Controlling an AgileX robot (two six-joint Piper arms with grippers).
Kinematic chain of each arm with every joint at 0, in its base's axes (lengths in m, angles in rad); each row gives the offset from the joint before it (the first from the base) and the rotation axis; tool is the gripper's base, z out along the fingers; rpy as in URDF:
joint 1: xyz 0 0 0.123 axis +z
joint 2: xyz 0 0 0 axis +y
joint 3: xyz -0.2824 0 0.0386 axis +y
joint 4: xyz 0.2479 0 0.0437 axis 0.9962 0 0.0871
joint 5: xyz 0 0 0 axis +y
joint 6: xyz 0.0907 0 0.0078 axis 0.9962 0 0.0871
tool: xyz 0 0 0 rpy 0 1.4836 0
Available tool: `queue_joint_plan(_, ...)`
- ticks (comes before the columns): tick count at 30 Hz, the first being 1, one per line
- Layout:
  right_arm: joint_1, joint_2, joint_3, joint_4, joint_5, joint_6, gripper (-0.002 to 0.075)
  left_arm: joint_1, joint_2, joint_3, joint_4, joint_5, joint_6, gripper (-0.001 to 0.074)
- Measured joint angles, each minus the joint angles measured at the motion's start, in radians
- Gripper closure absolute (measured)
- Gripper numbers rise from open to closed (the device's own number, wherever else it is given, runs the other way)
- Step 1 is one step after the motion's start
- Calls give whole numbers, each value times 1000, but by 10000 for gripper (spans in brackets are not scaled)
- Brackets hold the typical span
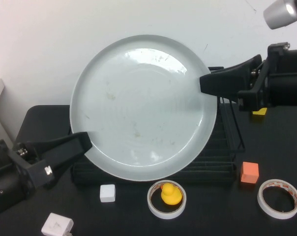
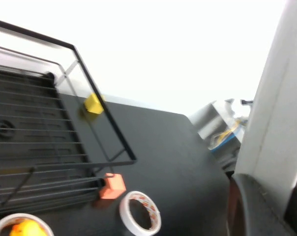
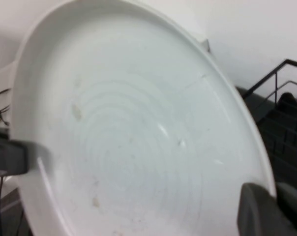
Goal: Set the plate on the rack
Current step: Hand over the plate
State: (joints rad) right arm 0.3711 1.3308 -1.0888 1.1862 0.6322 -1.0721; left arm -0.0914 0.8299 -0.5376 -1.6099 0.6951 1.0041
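Note:
The light-grey plate [image 1: 143, 105] is held up, tilted with its face toward the high camera, over the black wire rack [image 1: 227, 145]. My left gripper [image 1: 84, 142] is shut on the plate's lower left rim. My right gripper [image 1: 203, 83] is shut on its right rim. In the left wrist view the plate's edge [image 2: 271, 98] runs down into the left gripper [image 2: 281, 216], with the rack [image 2: 40, 123] below. In the right wrist view the plate [image 3: 138, 137] fills the frame, the right gripper [image 3: 275, 206] pinches its rim, and the rack [image 3: 286, 118] lies behind. The plate hides most of the rack.
In front of the rack lie a tape ring [image 1: 153, 201] with a yellow duck [image 1: 171, 192] inside, a second tape ring [image 1: 263, 196], an orange cube [image 1: 249, 172], a white cube [image 1: 107, 192] and a white adapter [image 1: 56, 226]. A yellow block [image 1: 259, 112] sits right of the rack.

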Motion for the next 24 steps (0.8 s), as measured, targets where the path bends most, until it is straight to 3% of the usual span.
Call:
queue_joint_plan(8, -3, 29, 0, 36, 52, -46, 701, 2, 0, 0, 14, 4, 63, 645)
queue_joint_plan(14, 28, 69, 0, 110, 132, -105, 701, 2, 0, 0, 11, 50, 92, 454)
queue_joint_plan(17, 38, 71, 0, 147, 138, -144, 701, 2, 0, 0, 11, 55, 92, 402)
queue_joint_plan(24, 42, 71, 0, 154, 89, -170, 701, 2, 0, 0, 10, 47, 100, 500)
